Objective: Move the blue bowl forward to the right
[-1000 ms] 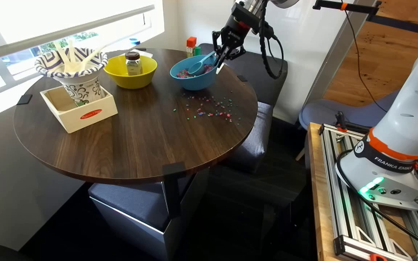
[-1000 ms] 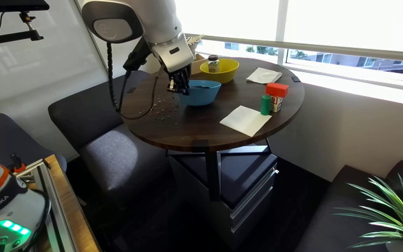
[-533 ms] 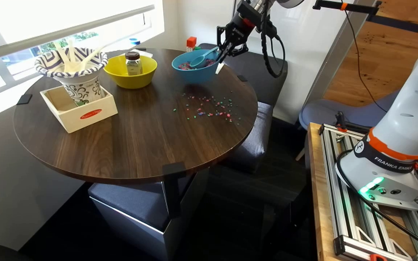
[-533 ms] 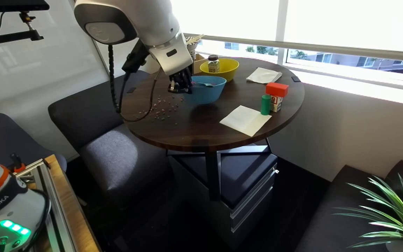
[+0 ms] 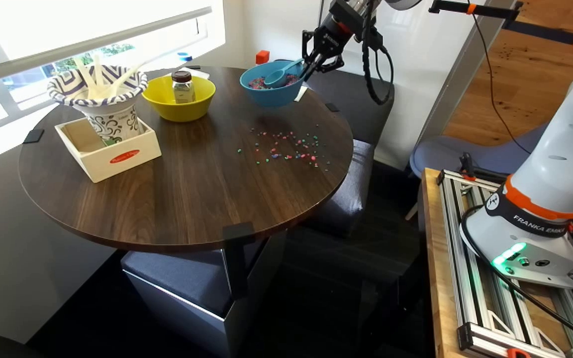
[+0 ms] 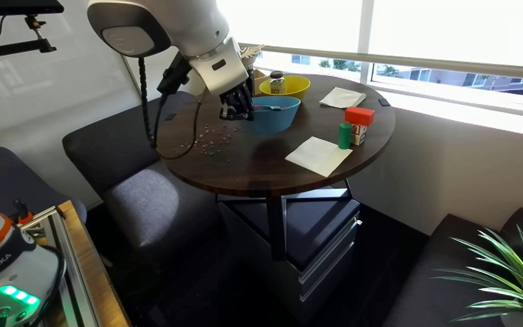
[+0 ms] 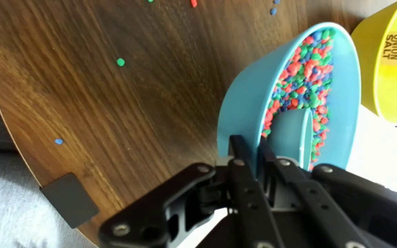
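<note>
The blue bowl (image 5: 269,98) is light blue and holds red, green and blue bits and a blue scoop (image 5: 276,78). My gripper (image 5: 305,74) is shut on its near rim, one finger outside and one inside. In the wrist view the fingers (image 7: 248,139) pinch the bowl wall (image 7: 243,100), close beside the scoop (image 7: 288,131). In an exterior view the bowl (image 6: 273,121) hangs above the table with its shadow below, and the gripper (image 6: 249,113) is at its side. The bowl looks slightly tilted.
A yellow bowl (image 5: 179,110) with a jar (image 5: 183,88) stands beside it. A wooden box (image 5: 125,159) holds a patterned cup (image 5: 117,122). Bits (image 5: 289,149) lie scattered. A paper napkin (image 6: 318,156), green cylinder (image 6: 344,136) and red-topped box (image 6: 359,117) stand near the table edge (image 6: 370,156).
The gripper and blue bowl have moved up and to the right in both exterior views. The bowl has risen off the table, and its shadow now shows apart below it.
</note>
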You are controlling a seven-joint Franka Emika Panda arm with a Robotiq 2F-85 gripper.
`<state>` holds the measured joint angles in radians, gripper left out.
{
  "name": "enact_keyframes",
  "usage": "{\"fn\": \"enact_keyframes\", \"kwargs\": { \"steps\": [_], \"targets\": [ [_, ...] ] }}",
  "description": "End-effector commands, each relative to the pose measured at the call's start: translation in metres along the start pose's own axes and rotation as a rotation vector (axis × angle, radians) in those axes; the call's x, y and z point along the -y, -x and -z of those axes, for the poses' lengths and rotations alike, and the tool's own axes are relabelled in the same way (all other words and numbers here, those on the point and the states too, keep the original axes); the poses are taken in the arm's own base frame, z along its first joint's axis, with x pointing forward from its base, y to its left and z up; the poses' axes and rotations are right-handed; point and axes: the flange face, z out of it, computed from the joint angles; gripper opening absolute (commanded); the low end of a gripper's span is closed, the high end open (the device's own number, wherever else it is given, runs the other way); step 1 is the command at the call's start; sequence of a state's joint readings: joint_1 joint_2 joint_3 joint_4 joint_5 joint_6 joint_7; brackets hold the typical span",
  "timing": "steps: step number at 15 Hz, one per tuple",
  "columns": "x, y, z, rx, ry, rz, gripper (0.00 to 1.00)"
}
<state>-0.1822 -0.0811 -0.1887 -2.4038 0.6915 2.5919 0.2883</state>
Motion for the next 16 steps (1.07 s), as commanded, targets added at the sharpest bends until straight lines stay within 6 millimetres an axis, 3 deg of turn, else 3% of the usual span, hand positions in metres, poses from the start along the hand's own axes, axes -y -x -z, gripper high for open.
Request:
{"fn": "enact_keyframes", "kwargs": {
  "steps": [1,6,14,16],
  "targets": [
    [0.004,-0.005,0.0,0.009,-0.041,-0.046,0.03],
    [0.017,-0.032,-0.007,-0.01,-0.114,-0.244,0.03],
    [0.075,-0.073,-0.014,-0.117,-0.163,-0.351,0.03],
    [0.091,-0.075,-0.021,-0.142,-0.164,-0.35,0.03]
  ]
}}
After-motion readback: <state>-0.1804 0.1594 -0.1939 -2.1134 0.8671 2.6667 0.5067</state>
